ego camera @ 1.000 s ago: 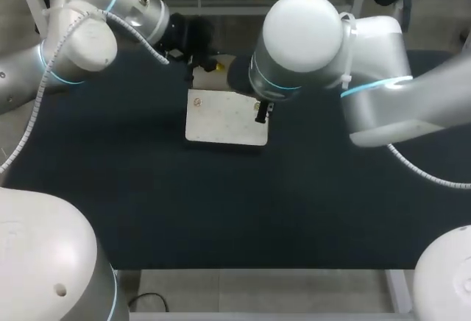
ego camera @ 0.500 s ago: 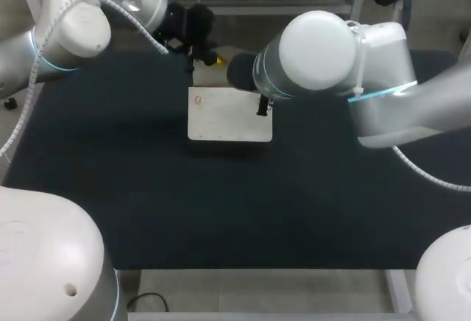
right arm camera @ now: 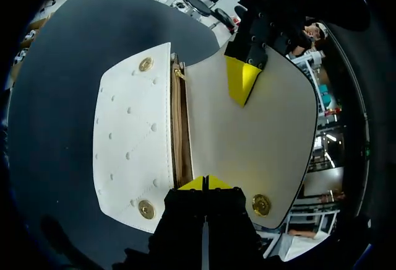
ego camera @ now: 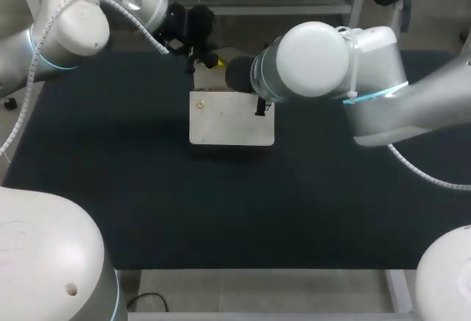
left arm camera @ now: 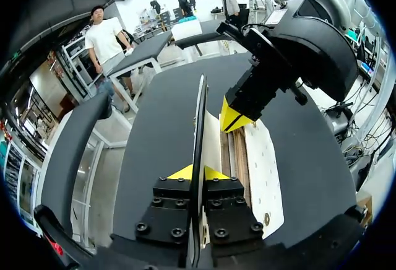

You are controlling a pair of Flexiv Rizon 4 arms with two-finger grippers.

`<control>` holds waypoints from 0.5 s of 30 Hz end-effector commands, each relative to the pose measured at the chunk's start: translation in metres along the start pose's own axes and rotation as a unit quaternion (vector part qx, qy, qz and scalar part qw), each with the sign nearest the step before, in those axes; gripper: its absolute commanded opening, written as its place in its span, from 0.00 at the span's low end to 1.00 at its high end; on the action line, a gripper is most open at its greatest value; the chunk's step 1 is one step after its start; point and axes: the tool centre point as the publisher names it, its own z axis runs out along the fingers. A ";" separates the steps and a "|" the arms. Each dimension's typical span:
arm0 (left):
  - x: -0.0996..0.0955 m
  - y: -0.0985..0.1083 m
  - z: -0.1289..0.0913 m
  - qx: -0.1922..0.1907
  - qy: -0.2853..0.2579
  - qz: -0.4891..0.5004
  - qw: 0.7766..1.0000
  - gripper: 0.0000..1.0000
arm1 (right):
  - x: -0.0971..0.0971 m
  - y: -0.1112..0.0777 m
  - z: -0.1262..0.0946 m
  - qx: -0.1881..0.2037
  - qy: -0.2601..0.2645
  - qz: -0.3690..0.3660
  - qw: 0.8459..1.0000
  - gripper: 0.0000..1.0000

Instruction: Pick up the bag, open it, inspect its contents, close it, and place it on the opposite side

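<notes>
Left wrist view: left gripper (left arm camera: 189,173) pinches the raised flap (left arm camera: 199,112) of the white quilted bag (ego camera: 229,121), far-middle on the black table (ego camera: 132,188). Right gripper (left arm camera: 236,120), tips together and apparently empty, sits by the zip opening (right arm camera: 180,137). Best hold the flap taut and high so the interior shows

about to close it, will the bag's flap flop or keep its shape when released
The flap stands straight, edge-on in the left gripper, so probably fairly stiff. Hinged on the bag, it would likely swing down whole.
</notes>
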 end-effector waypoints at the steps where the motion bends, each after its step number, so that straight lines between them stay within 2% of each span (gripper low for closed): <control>1: -0.001 0.000 -0.001 0.003 0.001 -0.004 1.000 0.00 | 0.006 0.006 0.011 0.013 0.004 -0.007 1.000 0.00; 15: 0.001 0.004 -0.005 0.006 -0.006 -0.023 1.000 0.00 | 0.032 0.004 0.008 0.031 0.016 -0.046 0.998 0.00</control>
